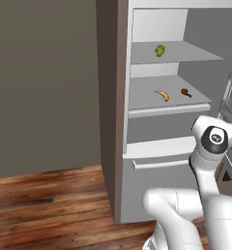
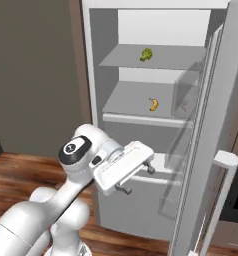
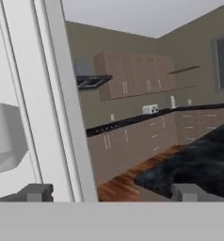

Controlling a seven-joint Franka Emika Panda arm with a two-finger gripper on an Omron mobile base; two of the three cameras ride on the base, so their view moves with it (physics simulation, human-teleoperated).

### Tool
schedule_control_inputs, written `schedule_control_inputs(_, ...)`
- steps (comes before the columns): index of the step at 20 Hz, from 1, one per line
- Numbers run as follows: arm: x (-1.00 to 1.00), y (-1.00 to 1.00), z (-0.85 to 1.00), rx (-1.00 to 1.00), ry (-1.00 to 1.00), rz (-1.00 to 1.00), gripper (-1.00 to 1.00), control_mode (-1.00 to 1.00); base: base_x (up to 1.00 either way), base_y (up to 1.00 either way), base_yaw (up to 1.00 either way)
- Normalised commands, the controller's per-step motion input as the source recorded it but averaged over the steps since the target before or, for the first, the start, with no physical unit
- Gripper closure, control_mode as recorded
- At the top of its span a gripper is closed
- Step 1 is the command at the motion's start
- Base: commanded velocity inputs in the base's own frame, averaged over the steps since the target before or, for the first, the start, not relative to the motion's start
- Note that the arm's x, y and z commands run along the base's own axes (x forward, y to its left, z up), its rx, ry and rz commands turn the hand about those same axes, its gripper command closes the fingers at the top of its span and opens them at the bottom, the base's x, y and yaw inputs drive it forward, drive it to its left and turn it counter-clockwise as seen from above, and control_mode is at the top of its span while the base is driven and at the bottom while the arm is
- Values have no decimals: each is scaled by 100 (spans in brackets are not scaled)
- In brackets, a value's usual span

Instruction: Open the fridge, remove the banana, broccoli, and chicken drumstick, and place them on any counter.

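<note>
The fridge [image 2: 156,120] stands open, door swung to 3 o'clock, and that door is the worry: the tool [image 2: 133,175], jaws spread wide and holding nothing, hangs low at 6 o'clock and could clip its edge or the shelf lip on the way in. The worktop [image 3: 198,164] lies dark beyond the door. On the lower shelf, banana [image 1: 162,95] and drumstick [image 1: 185,92] sit close enough to nudge each other; broccoli [image 1: 160,50] at 12 could roll. No writing anywhere.
</note>
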Motion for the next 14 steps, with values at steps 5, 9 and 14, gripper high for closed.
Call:
schedule_control_inputs(5, 0, 68, 42, 0, 18, 9, -100, -100, 0, 0, 0)
schedule_control_inputs(9, 0, 59, 40, 18, 34, 37, -100, -100, 0, 0, 0)
schedule_control_inputs(14, 13, 28, 0, 43, 42, 84, -100, -100, 0, 0, 0)
